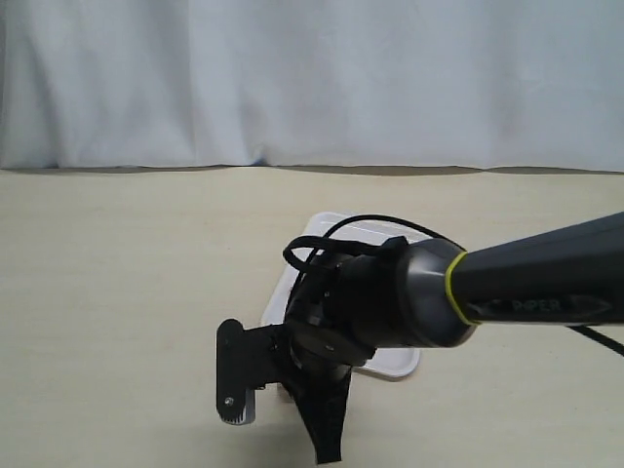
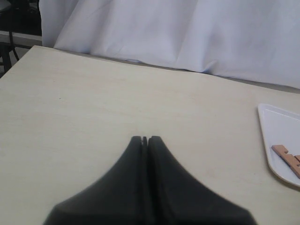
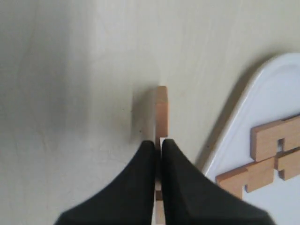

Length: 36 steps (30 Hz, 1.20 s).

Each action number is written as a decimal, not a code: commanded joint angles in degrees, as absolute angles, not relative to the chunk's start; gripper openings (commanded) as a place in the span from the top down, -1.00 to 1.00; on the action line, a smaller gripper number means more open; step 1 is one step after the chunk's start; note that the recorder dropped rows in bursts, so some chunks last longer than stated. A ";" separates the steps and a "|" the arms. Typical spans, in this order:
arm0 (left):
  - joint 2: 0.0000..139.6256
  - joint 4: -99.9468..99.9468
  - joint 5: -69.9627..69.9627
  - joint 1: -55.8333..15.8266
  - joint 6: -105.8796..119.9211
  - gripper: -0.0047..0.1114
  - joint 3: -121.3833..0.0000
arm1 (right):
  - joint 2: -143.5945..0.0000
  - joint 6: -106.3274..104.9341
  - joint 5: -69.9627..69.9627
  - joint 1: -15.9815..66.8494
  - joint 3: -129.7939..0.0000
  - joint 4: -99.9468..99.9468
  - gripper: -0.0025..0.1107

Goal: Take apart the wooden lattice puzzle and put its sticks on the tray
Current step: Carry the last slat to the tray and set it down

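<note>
Bare table [image 2: 93, 93] lies open from 8 to 12 o'clock of the tray [image 3: 276, 79], whose rim runs just beside the right gripper [image 3: 158, 143]. It pinches a stick [image 3: 161, 110] on edge, off the tray's 7 o'clock corner; the left gripper [image 2: 145, 138] is closed, empty.

Exterior cam looks from a bit above the tabletop [image 1: 117, 292], facing across it to the white curtain [image 1: 312, 78] that fills the top of the frame. The right arm [image 1: 526, 283] comes in from the right edge, near enough to block most of the tray [image 1: 395, 363].

Left wrist cam rides low behind the closed left pincer [image 2: 145, 138], looking flat over the tabletop toward that same curtain.

Right wrist cam is super close, staring almost straight down past the right pincer [image 3: 158, 143] at the stick [image 3: 161, 110] it pinches.

All three views catch part of the tray.
</note>
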<state>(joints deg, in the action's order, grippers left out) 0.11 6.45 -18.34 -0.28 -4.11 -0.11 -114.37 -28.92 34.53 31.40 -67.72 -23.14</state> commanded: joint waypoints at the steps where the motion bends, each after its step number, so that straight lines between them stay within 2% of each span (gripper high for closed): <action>1: 0.00 6.48 -17.69 -0.71 -4.31 0.92 0.00 | -108.89 -28.33 34.50 33.82 -67.91 -23.50 0.88; 8: 0.00 6.48 -17.69 -0.71 -4.31 0.92 0.00 | -98.55 -15.81 33.08 34.46 -67.91 -24.72 0.88; 13: 0.00 6.48 -17.69 -0.71 -4.31 0.92 0.00 | -94.55 4.39 33.08 33.36 -67.91 -37.56 0.88; 22: 0.00 6.48 -17.69 -0.71 -4.31 0.92 0.00 | -99.43 51.45 32.83 27.25 -67.77 -60.38 0.88; 30: 0.00 6.48 -17.69 -0.71 -4.31 0.92 0.00 | -109.45 71.12 32.83 23.30 -67.77 -69.36 0.87; 32: 0.00 6.48 -17.69 -0.71 -4.31 0.92 0.00 | -112.09 77.57 33.60 22.77 -67.77 -71.16 0.76; 36: 0.00 6.48 -17.69 -0.71 -4.31 0.92 0.00 | -112.64 80.06 33.91 23.31 -67.88 -70.60 0.16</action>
<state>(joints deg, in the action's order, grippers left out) 0.11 6.45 -18.34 -0.28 -4.11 -0.11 -113.48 78.87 33.42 23.07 -67.72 -70.36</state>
